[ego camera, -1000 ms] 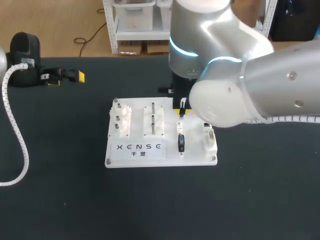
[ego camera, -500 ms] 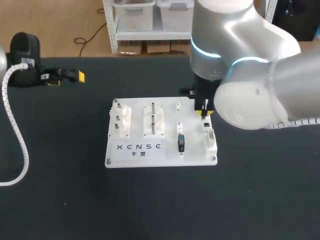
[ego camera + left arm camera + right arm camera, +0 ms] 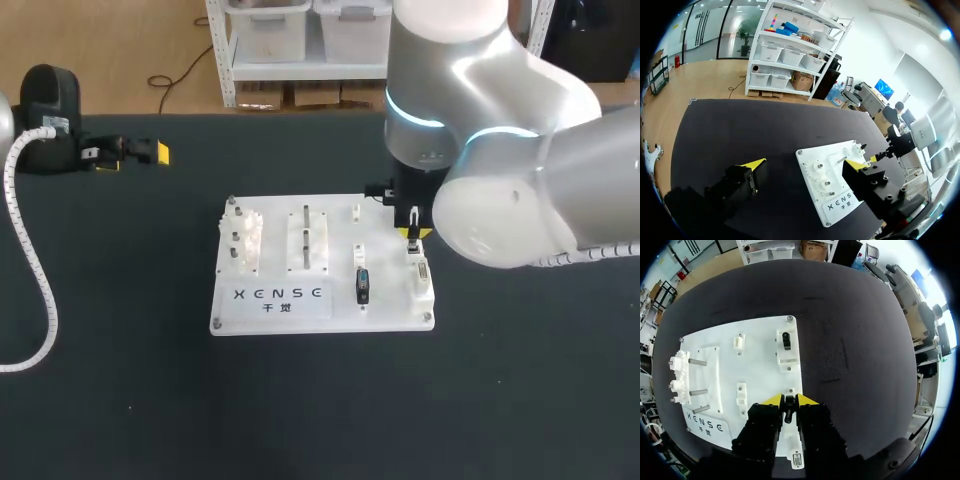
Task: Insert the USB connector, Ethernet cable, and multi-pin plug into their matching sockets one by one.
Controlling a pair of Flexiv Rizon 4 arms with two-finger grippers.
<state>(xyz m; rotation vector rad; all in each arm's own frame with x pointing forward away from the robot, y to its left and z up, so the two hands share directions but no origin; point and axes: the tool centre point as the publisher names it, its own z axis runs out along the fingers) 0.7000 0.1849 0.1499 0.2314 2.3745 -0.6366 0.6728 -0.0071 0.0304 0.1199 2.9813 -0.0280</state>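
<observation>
Nearby, steel pegs (image 3: 698, 391) stand well apart from right jaws' connector (image 3: 788, 409).

The right arm (image 3: 500, 190) overhung the board's (image 3: 385, 292) right rear corner, its gripper (image 3: 788, 400) clamped on a small dark plug (image 3: 788, 414). Pegs (image 3: 238, 226) and posts (image 3: 306, 228) rose from the board's left half. Broad bare table (image 3: 320, 410) lay in front.

The board (image 3: 275, 310) lies at the middle of the table (image 3: 120, 380), with the left gripper (image 3: 140, 152) well apart at the far left rear. On the board, a peg block (image 3: 243, 240) sits left, a connector (image 3: 362, 286) right of middle, and a socket block (image 3: 420, 278) at the right edge. The right gripper (image 3: 411, 233) hangs over its rear end, with a small plug (image 3: 788, 407) between its fingers.
</observation>
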